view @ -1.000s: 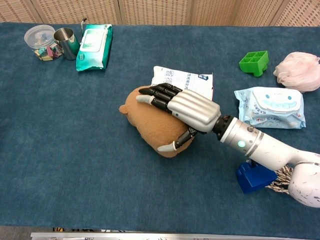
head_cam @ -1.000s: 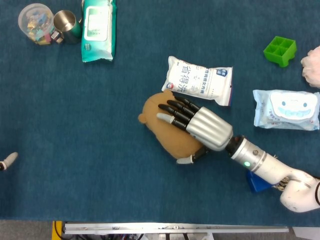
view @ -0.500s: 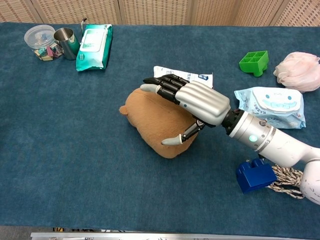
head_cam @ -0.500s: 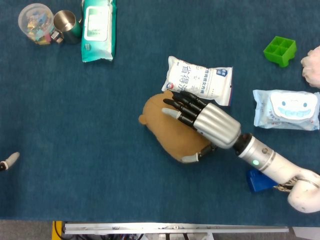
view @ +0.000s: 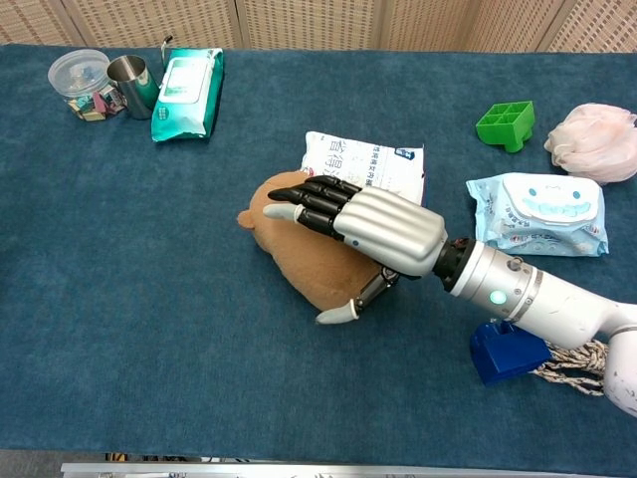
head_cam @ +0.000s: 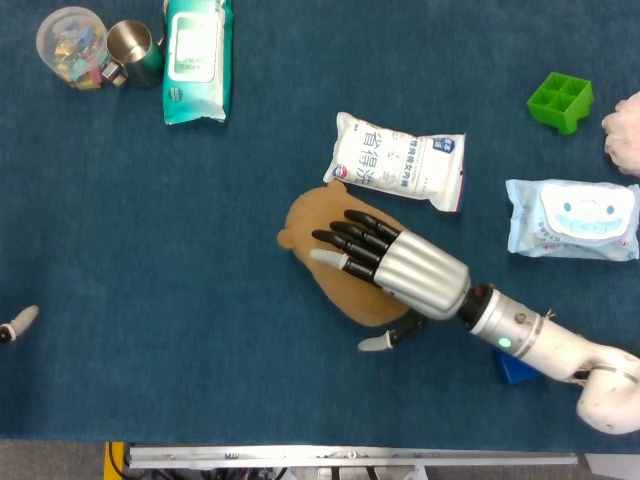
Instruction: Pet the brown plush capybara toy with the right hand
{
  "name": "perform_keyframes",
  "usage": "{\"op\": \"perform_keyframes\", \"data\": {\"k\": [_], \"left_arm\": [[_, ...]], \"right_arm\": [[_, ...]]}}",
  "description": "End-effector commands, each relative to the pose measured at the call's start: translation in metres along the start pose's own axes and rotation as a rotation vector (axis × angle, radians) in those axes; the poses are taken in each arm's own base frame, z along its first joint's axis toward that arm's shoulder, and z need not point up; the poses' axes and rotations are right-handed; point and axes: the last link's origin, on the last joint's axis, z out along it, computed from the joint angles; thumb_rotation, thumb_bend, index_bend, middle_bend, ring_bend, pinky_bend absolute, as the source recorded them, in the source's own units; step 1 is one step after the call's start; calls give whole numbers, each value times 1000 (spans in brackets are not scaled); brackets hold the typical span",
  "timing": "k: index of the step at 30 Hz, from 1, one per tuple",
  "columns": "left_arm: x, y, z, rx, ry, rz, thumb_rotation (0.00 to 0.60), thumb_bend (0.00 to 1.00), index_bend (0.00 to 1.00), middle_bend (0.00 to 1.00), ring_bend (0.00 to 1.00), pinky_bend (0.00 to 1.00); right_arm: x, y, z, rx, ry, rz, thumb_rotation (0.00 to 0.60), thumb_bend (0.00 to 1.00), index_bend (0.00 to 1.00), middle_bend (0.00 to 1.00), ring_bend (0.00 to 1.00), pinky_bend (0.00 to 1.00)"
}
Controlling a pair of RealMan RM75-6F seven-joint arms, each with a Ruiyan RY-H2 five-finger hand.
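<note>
Right hand (view: 373,231) lies flat, fingers extended, holding nothing, atop brown plush capybara (view: 299,254); white packet (view: 363,159) at its 1 o'clock.

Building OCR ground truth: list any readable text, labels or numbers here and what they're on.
White pouch: large blue Chinese characters, partly legible, "省得" as best I can read; small print blurred.
Green wipes pack: label text too small to read.
Light blue wipes pack: only a cartoon face, no legible text.

Large blue Chinese characters, seemingly 省得洗, printed on white packet (head_cam: 398,161) lying just beyond the capybara; smaller print beside them too fine to read. Label on teal wipes pack (head_cam: 196,58) at far left too small to read. Smiling cartoon face, no legible words, on light blue pack (head_cam: 573,219) at right.
</note>
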Motion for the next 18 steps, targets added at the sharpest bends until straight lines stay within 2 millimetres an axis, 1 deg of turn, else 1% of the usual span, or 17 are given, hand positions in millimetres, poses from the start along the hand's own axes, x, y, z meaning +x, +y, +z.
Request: {"op": "perform_keyframes", "data": {"k": [1,7,12,18], "left_arm": [[0,0,0,-1,0,-1,600,102,56,20,3,0],[0,0,0,0,-7,-4,600,102,56,20,3,0],[0,0,0,2,-7,-6,600,103,56,20,3,0],[1,-1,0,2,-7,-8,600,102,56,20,3,0]], "right_arm": [[-6,1,7,3,-7,-31,259,0,0,0,0,0],[-13,5,20,-6,-6,-60,258,0,0,0,0,0],[-13,13,28,-29,10,-71,258,0,0,0,0,0],[-12,20,33,-58,22,-60,259,0,0,0,0,0]]}}
